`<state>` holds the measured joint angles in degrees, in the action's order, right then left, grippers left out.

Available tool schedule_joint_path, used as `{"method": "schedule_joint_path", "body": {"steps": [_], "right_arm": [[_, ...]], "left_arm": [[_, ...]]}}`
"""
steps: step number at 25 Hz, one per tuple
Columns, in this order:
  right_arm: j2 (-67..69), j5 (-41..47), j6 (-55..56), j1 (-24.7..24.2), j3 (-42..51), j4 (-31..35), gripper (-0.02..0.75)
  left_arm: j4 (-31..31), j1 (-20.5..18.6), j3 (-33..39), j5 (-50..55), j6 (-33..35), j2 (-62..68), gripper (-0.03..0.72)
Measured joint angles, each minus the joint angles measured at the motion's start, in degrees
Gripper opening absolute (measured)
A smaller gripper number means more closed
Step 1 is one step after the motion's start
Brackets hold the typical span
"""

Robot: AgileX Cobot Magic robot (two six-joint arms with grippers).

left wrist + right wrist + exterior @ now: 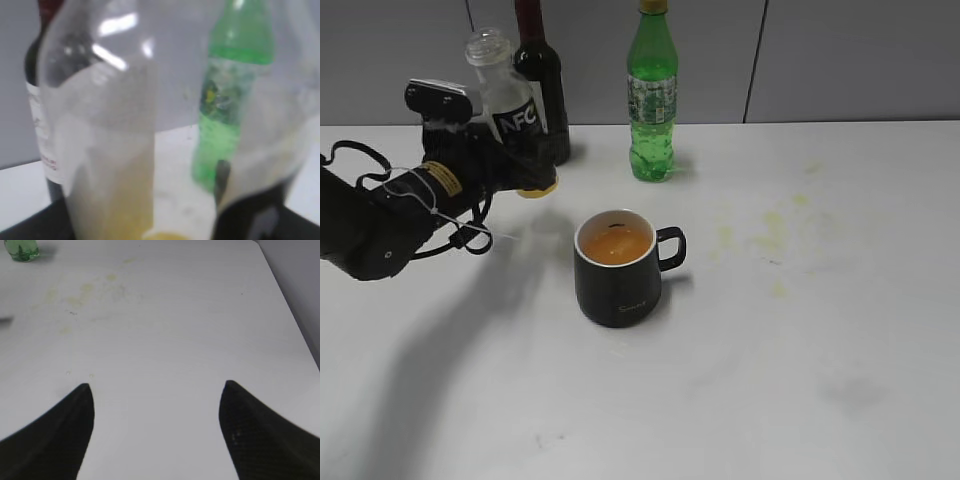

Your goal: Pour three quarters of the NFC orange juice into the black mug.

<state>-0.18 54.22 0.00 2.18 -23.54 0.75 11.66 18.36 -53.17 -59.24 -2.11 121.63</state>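
The NFC orange juice bottle point(510, 100) is held by my left gripper point(498, 160), which is shut round its body, at the far left above the table. The bottle stands nearly upright, leaning slightly, with its open neck up and only a little orange liquid at its bottom. It fills the left wrist view point(110, 165), blurred. The black mug point(618, 280) stands at the table's middle, right of and in front of the bottle, with orange juice inside and its handle to the right. My right gripper point(156, 390) is open and empty over bare table; it is out of the exterior view.
A dark wine bottle point(542, 70) stands just behind the held bottle and shows in the left wrist view point(40, 100). A taller green bottle point(652, 100) stands at the back centre. Yellowish stains point(770, 230) mark the white table right of the mug.
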Motion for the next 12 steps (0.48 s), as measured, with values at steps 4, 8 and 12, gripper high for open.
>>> {"method": "schedule_joint_path", "body": {"steps": [4,8,12], "right_arm": [[0.0,0.0,0.0,0.0,0.0,0.0,0.592],[0.0,0.0,0.0,0.0,0.0,0.0,0.592],[0.0,0.0,0.0,0.0,0.0,0.0,0.592]], "left_arm": [[-4.92,-2.94,0.0,0.06,2.11,0.0,0.47],[-6.66,-8.83,-0.12,0.0,2.46,0.46,0.47],[-6.92,-13.73,-0.58,-0.12,2.48,2.9,0.47]]}}
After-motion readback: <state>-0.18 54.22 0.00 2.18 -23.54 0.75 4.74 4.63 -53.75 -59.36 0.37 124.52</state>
